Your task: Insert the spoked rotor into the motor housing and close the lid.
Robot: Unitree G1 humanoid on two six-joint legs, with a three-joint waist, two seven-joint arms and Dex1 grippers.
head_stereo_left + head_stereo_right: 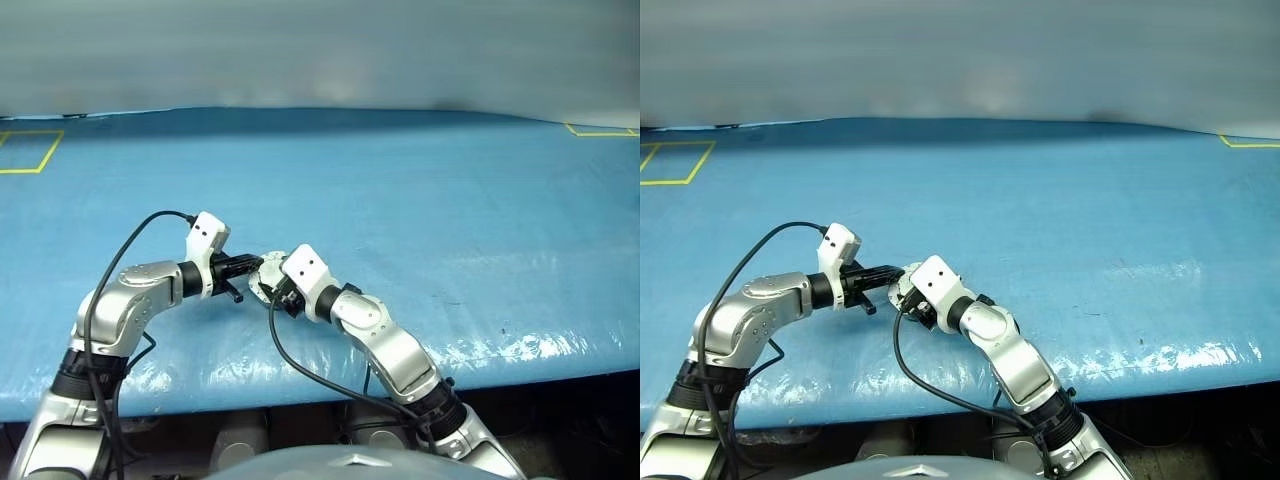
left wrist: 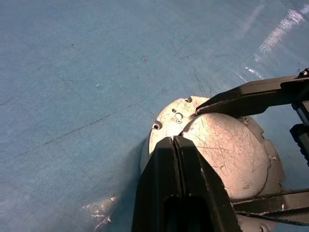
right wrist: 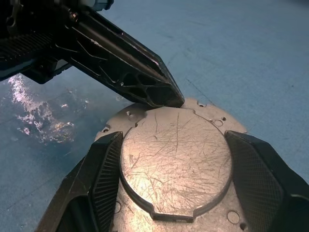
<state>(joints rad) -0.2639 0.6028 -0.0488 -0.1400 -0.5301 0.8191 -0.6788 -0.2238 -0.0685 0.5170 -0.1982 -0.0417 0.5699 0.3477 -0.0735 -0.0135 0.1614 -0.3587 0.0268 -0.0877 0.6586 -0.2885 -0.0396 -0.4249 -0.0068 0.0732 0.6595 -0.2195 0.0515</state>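
Writing: none that can be read is seen on the lid, the grippers or the table.
Lid [image 3: 176, 159]: plain grey outside is turned up, scratched, with its raised centre disc showing; it is seen closed down over the housing [image 2: 145, 157], whose grey side wall peeks out below the rim.
Place: the lid and housing are found on the blue table [image 1: 420, 200], near its front edge, between the two grippers.
Left gripper [image 2: 173, 141]: fingers are pressed fully together, nothing is held between them; the joined tips are laid on the lid's rim, at the edge of the raised disc.
Right gripper [image 3: 174, 169]: jaws are spread wide, one finger [image 3: 104, 169] set against each side of the raised disc, so the lid is clasped between them.
Meeting point: the left tip is seen in the right wrist view touching the lid's far edge, just ahead of the right fingers.
Tape: yellow marks [image 1: 30, 150] are seen at the table's far corners.
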